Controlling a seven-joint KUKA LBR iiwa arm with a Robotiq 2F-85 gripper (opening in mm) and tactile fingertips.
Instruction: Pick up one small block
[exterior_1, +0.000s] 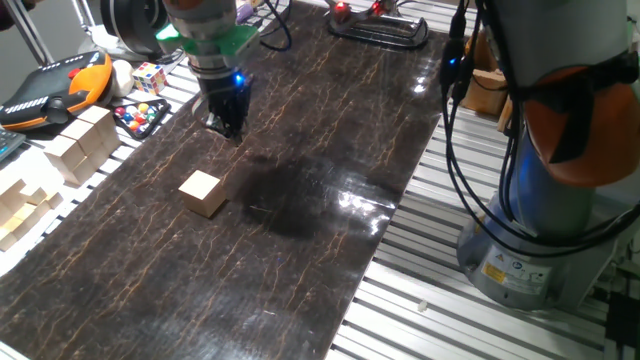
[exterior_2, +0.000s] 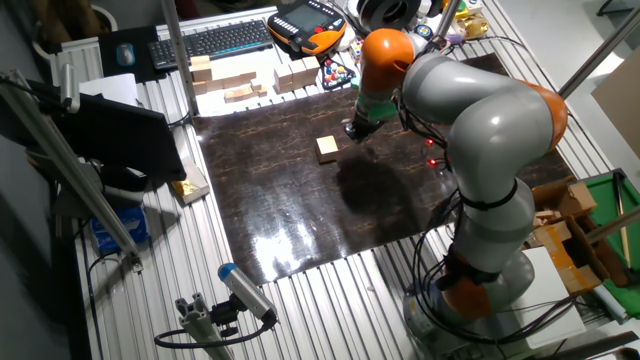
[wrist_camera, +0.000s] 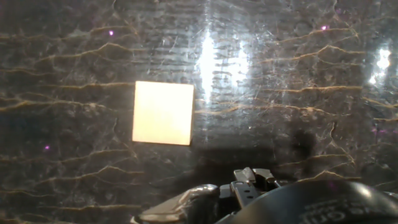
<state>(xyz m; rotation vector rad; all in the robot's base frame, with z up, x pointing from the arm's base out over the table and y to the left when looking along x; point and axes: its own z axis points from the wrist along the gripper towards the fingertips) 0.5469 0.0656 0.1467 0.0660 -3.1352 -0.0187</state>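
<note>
On the dark marbled tabletop: one small light-tan wooden cube (exterior_1: 203, 192) sits alone on the dark veined mat (exterior_1: 300, 240), flat on one face, touching nothing.
Task progress: early, by my judgement; the small block is not yet grasped or lifted, so the approach, the closing and the lift are all left.
Claw position: the black two-finger gripper (exterior_1: 226, 124) hangs above the mat, beside the cube and nearer the far edge, not over it.
Claw state: holding nothing; I cannot tell whether the fingers are apart or together, as the fixed views show them too small, and the hand view shows only part of the hand at the bottom edge.
Hand view: the cube (wrist_camera: 163, 113) lies left of centre, so the hand likely needs to shift sideways before descending.
Small blocks on the mat: one.
Larger pale wooden blocks (exterior_1: 78, 148): several, stacked off the mat at the table's side; exact number unclear.
Multicoloured Rubik's cube (exterior_1: 149, 77): one, beyond the stacks.
Orange-and-black handheld pendant (exterior_1: 55, 88): one.
Robot arms: one.
</note>
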